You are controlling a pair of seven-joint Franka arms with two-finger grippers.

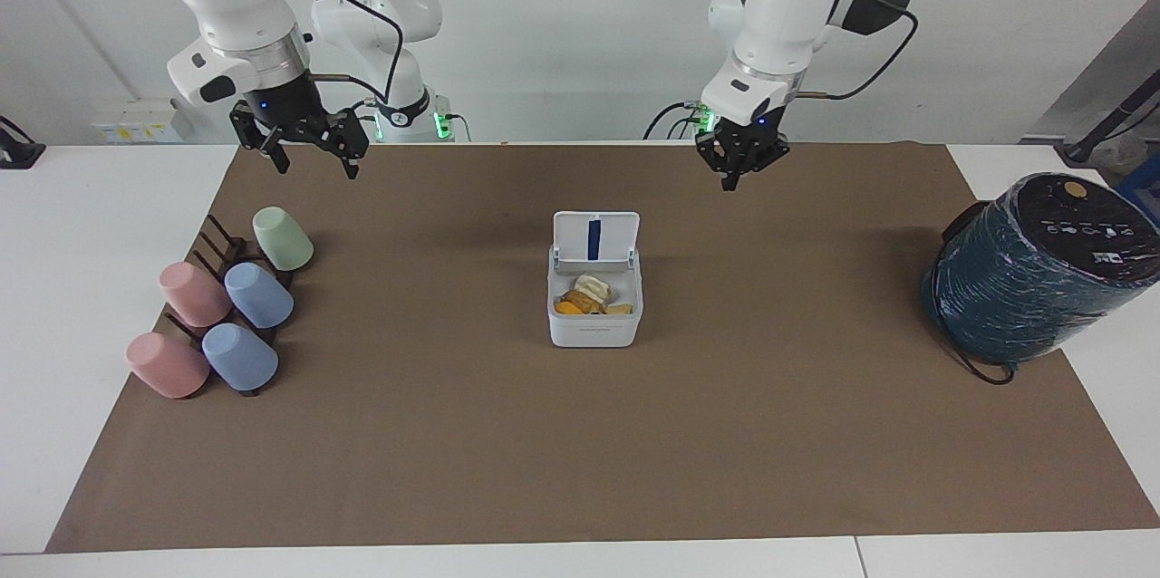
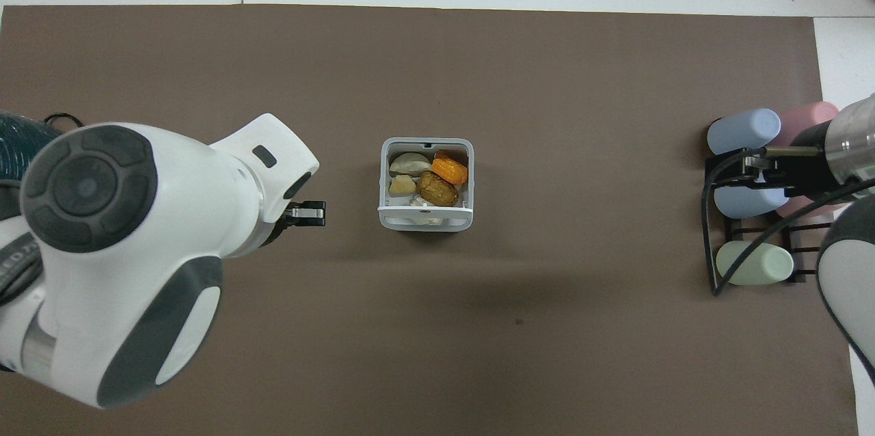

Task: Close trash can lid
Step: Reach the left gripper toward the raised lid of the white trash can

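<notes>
The trash can (image 1: pixel 594 326) is a small white square box in the middle of the brown mat, with food scraps inside. It also shows in the overhead view (image 2: pixel 425 221). Its lid (image 1: pixel 595 238) stands upright on the hinge at the edge nearer the robots, blue strip showing; in the overhead view the lid (image 2: pixel 425 209) is seen edge-on. My left gripper (image 1: pixel 736 172) hangs in the air over the mat beside the can, toward the left arm's end, and touches nothing; it also shows in the overhead view (image 2: pixel 311 213). My right gripper (image 1: pixel 313 161) is open and empty above the cup rack, waiting.
A dark rack with several pastel cups (image 1: pixel 227 306) lies at the right arm's end of the mat. A large dark teal wrapped cylinder (image 1: pixel 1033 274) with a black round top stands at the left arm's end. The left arm's bulk hides part of the mat in the overhead view.
</notes>
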